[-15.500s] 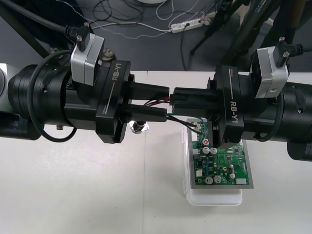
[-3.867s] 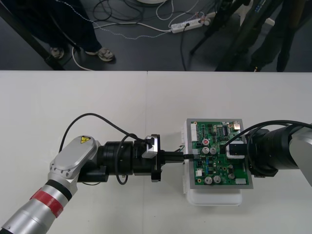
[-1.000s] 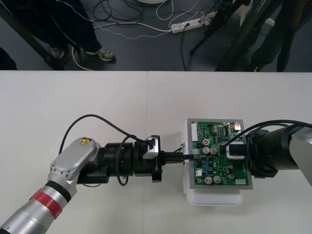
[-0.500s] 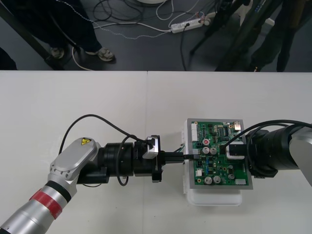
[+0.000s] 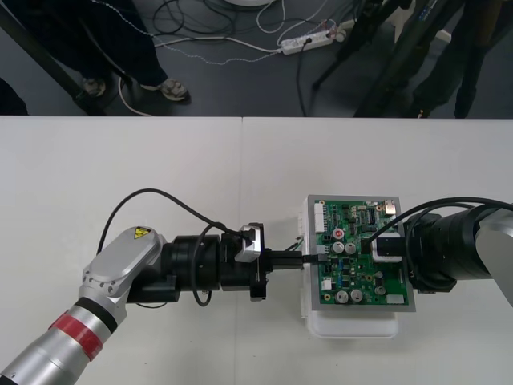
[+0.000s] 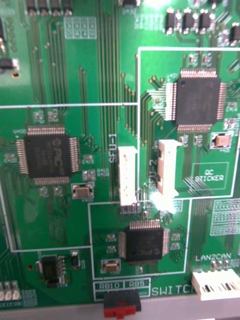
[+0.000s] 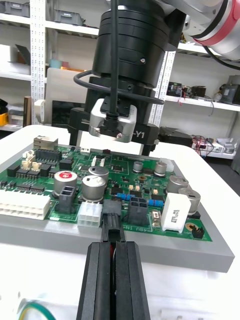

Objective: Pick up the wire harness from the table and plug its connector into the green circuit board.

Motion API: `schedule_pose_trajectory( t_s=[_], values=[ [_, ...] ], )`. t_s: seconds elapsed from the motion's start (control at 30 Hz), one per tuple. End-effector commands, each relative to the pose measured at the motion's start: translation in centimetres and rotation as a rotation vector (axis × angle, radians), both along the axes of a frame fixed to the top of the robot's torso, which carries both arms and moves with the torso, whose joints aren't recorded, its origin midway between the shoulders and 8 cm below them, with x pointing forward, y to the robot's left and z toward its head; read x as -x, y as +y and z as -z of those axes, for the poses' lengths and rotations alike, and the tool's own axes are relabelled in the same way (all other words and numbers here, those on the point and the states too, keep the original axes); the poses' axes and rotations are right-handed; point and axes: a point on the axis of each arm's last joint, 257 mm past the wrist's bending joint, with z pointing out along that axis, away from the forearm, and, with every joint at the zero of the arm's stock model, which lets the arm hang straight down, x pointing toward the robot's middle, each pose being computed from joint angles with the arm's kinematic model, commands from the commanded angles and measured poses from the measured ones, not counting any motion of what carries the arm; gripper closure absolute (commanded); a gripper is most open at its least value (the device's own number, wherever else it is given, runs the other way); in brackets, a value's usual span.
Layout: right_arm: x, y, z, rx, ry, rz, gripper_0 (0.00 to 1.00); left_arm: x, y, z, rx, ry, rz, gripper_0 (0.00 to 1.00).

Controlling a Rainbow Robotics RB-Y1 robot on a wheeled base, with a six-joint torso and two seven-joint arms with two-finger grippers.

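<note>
The desk lies open across its whole left half and along its far side, up to the edge where the dark floor begins. The green circuit board sits on its white base in the right half, nearer the front edge. The base juts out past the board on the near side and on the left.

The left arm comes in low from the near left corner, bends at the link with the yellow warning label, and then runs level and straight toward the board's left edge. A black cable loops above it. The left gripper reaches that edge. Its two fingers are pressed nearly together, with the small black plug of the wire harness clamped between their tips.

The plug points into the board and meets a black connector at the edge, just beside a small white connector. Whether it is seated cannot be told. A loop of green wire from the harness lies beside the fingers over the base.

The right arm comes in from the right. The right gripper hangs over the board's right part, pointing down close above its chips. It is open.
</note>
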Motion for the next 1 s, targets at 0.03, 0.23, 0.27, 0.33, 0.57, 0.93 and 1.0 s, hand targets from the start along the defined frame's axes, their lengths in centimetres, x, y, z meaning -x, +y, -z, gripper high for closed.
schedule_pose_trajectory(
  t_s=[0.03,0.23,0.27,0.33,0.57,0.93,1.0],
  values=[
    [0.4,2.0,-0.2,-0.041,0.006,-0.019,0.0,1.6,-1.4,-2.4,0.025,-0.161,0.092,1.0],
    [0.5,1.8,-0.1,-0.039,0.009,-0.017,0.0,1.8,-1.2,-2.2,0.019,-0.159,0.098,1.0],
    [0.5,1.9,-0.1,-0.041,0.007,-0.019,0.0,1.8,-1.2,-2.3,0.02,-0.161,0.1,1.0],
    [0.4,2.0,-0.2,-0.041,0.006,-0.019,0.0,1.8,-1.2,-2.3,0.019,-0.165,0.101,1.0],
    [0.5,2.0,-0.1,-0.04,0.008,-0.019,0.0,1.5,-1.7,-3.0,0.028,-0.201,0.101,1.0],
    [0.4,1.9,-0.1,-0.039,0.006,-0.016,0.0,0.8,-2.5,-3.3,0.03,-0.221,0.073,1.0],
    [0.4,1.9,-0.1,-0.038,0.006,-0.017,0.0,0.6,-2.7,-3.3,0.026,-0.226,0.067,1.0]
  ],
)
